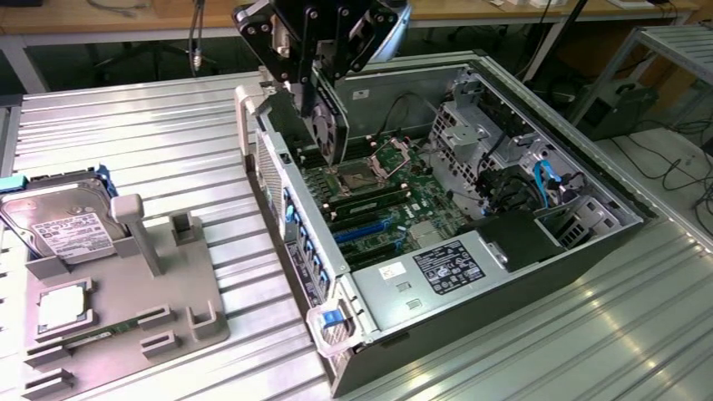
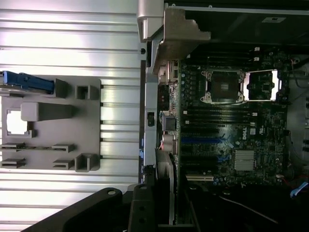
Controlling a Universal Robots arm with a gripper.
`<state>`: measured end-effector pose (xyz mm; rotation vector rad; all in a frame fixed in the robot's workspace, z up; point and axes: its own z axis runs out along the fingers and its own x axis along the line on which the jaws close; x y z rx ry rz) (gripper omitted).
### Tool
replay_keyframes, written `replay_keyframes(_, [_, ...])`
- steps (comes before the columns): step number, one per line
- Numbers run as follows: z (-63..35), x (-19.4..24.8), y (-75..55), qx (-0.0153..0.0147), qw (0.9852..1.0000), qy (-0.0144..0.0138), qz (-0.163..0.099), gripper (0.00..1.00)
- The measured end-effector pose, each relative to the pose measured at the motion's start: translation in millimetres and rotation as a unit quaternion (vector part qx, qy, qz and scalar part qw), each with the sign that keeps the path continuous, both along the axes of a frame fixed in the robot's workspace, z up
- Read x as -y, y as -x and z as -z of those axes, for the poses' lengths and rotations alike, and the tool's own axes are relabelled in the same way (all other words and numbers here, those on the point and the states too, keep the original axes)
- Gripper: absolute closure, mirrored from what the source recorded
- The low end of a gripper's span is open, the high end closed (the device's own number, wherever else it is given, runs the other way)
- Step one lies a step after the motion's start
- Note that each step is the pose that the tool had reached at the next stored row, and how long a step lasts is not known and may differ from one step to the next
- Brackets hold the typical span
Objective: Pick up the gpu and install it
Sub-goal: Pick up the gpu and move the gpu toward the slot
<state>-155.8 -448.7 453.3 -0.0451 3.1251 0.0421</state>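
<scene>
Ribbed metal counter [image 1: 134, 109] fills the foreground. Wooden workbenches [image 1: 468, 10] run along the back, w/ cables [image 1: 680, 171] on the floor at the exterior view's right. An open PC case [image 1: 579, 242] lies on its side on the counter, motherboard [image 1: 379, 209] facing up.

Step in hand: the install half. The pick looks done, since the gpu [image 1: 326, 134] is off the counter and in the air. It hangs on edge, roughly vertical, over the rear part of the board, close to the case's back wall. Pincer [image 1: 316, 88] is closed on the card's upper edge, black fingers clamped to both faces, nothing else in its grip. The card's lower edge is still well above the board, not touching any slot.

Judgement on what seating calls for:
- Card edge parallel to the chosen expansion slot and directly over it. A blue slot [image 2: 203, 140] shows among the black ones in the wrist view.
- Bracket end lined up w/ the rear wall opening.
- A straight push down w/o tilt.
- Risk: the thin card could twist in the grip or catch the back wall.

Rest of the surface: a grey parts tray [image 1: 189, 326] sits a short way from the case at the exterior view's left. It holds a silver hard drive [image 1: 67, 230] w/ a white label and a green memory stick [image 1: 100, 334] lying low in its holder. The counter's ribs catch strong glare in the wrist view.
</scene>
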Motion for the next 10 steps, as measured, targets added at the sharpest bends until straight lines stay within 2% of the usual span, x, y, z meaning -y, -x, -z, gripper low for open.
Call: replay_keyframes(10, [0.6, 0.0, -14.4, 0.0, 1.0, 0.0, -0.001, 0.73])
